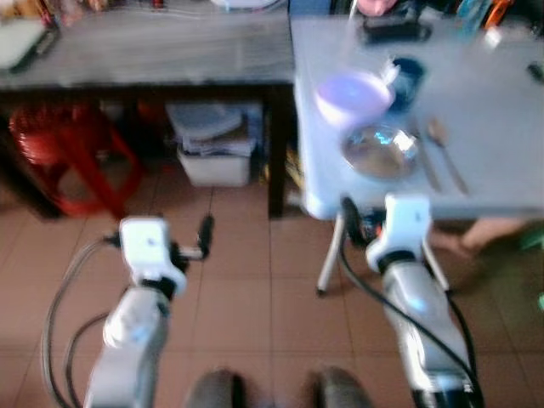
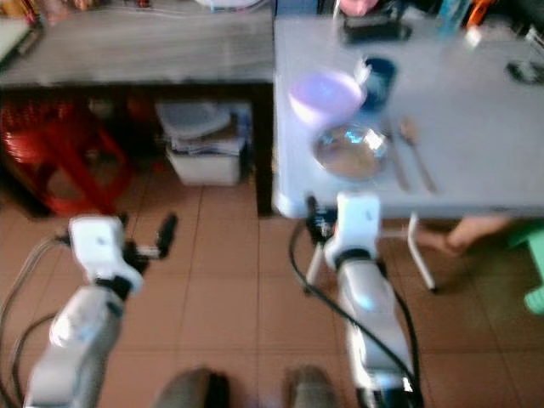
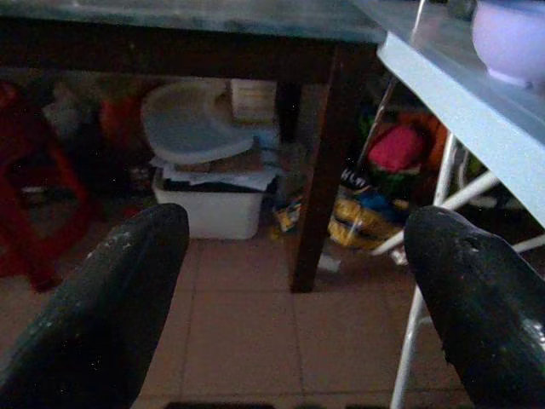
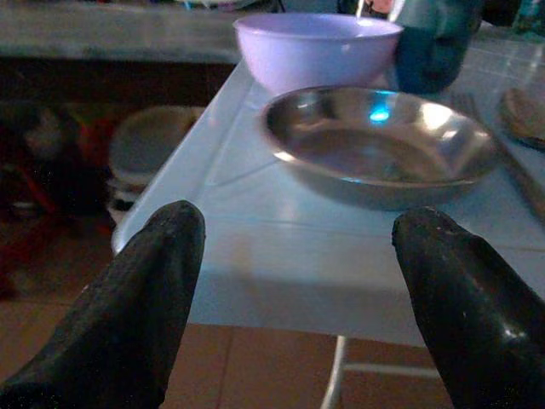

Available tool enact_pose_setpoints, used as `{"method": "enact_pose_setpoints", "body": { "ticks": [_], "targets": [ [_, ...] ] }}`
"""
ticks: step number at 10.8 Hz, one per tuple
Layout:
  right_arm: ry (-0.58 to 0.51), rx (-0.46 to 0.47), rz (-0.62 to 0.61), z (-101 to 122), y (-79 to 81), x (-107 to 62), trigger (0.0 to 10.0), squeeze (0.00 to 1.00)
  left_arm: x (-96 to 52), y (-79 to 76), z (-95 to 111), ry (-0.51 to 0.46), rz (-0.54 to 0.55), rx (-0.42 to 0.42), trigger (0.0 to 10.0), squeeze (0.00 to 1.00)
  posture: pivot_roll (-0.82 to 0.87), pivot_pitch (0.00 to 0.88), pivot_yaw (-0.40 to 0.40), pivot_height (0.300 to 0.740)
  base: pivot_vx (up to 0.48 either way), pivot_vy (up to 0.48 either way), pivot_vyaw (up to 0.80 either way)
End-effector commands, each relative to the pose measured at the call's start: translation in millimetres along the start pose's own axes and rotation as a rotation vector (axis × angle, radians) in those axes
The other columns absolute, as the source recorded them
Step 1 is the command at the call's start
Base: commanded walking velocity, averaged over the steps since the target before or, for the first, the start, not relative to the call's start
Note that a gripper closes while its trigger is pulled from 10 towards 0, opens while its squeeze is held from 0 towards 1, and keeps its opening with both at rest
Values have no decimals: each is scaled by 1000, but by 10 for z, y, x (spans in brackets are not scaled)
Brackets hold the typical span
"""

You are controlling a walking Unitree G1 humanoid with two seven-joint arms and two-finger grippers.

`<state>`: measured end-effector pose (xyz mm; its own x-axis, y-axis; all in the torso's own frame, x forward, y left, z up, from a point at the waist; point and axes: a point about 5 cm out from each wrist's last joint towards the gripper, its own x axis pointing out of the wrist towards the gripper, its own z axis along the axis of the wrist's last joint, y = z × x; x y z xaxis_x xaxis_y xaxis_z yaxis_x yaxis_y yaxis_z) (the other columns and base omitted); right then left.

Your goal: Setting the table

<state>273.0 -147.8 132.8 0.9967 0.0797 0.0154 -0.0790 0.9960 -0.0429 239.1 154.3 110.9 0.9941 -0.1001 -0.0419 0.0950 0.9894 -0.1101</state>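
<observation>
A pale blue folding table (image 1: 497, 102) stands ahead on my right. Near its front left corner sit a steel plate (image 1: 380, 150), a lilac bowl (image 1: 353, 95) behind it and a dark blue cup (image 1: 409, 75). A spoon (image 1: 442, 144) lies right of the plate. My right gripper (image 4: 298, 256) is open and empty, held just in front of and slightly above the table edge, facing the steel plate (image 4: 379, 145) and the lilac bowl (image 4: 315, 51). Over the tiled floor my left gripper (image 3: 298, 256) is open and empty, pointing under the tables.
A dark wooden table (image 1: 144, 51) adjoins on the left. Under it are a red plastic stool (image 1: 68, 149) and a white storage box (image 1: 217, 144) with lids on top. A person's foot (image 1: 476, 236) rests under the blue table. White table legs (image 1: 327, 263) stand close to my right arm.
</observation>
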Motion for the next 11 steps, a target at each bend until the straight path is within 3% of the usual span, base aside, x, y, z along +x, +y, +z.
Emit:
{"method": "enact_pose_setpoints", "body": {
  "ticks": [1, 3, 8, 11],
  "targets": [
    [-9, -15, -24, 20, -70, -23, 10000, 0, -5, -44, 10, -1, -13, -6, 10000, 0, -34, 137, 49, 740, 0, -360, 0],
    [-16, -41, -57, 49, -133, 8, 10000, 0, -7, -63, 19, -3, -20, -1, 10000, 0, -31, 137, 49, 740, 403, -141, 0],
    [-19, -7, -34, 69, -101, 14, 10000, 0, 5, -143, 29, -3, -38, 1, 10000, 0, -31, 141, 47, 740, 467, 0, 0],
    [-33, -93, -36, 119, -90, 23, 10000, 0, 5, -149, 48, -16, -30, -28, 10000, 0, -30, 142, 43, 740, 452, 0, 0]
  ]
}}
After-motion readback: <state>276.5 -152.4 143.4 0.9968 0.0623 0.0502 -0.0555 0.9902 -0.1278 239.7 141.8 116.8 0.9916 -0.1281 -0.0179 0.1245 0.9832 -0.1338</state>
